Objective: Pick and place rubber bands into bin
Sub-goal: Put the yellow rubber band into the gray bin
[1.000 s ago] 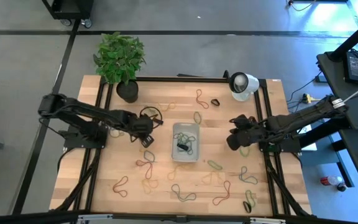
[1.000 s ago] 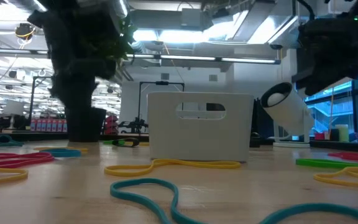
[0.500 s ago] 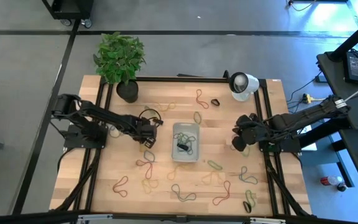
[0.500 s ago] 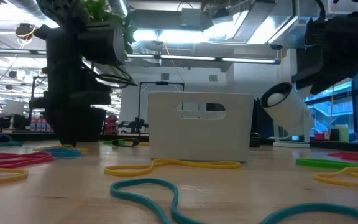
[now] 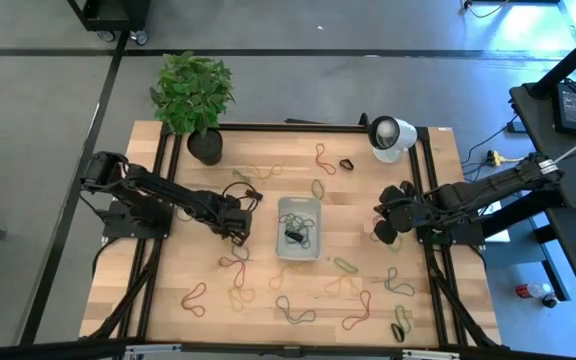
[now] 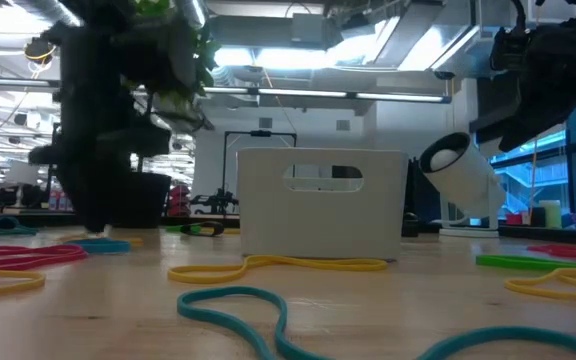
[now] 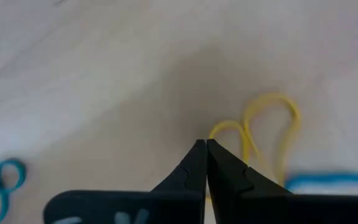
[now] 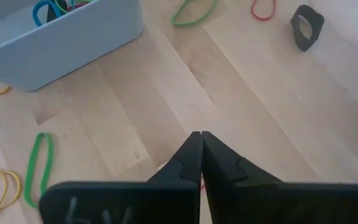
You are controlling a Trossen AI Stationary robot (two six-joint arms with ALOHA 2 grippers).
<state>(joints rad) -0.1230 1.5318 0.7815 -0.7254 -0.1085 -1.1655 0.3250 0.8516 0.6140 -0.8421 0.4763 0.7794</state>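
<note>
The left gripper (image 5: 236, 236) is lowered to the table (image 5: 448, 300) just left of the bin (image 5: 299, 228), its fingers (image 7: 194, 169) pressed together beside a yellow rubber band (image 7: 266, 134); whether the band is pinched cannot be told from the left wrist view. The right gripper (image 5: 378, 229) is held right of the bin, its fingers (image 8: 190, 158) likewise closed with nothing seen between them. A few rubber bands (image 5: 299, 236) are already lying in the bin (a blue one (image 8: 42, 10) shows over its rim), while many others (image 5: 353, 305) are scattered across the table's front half.
</note>
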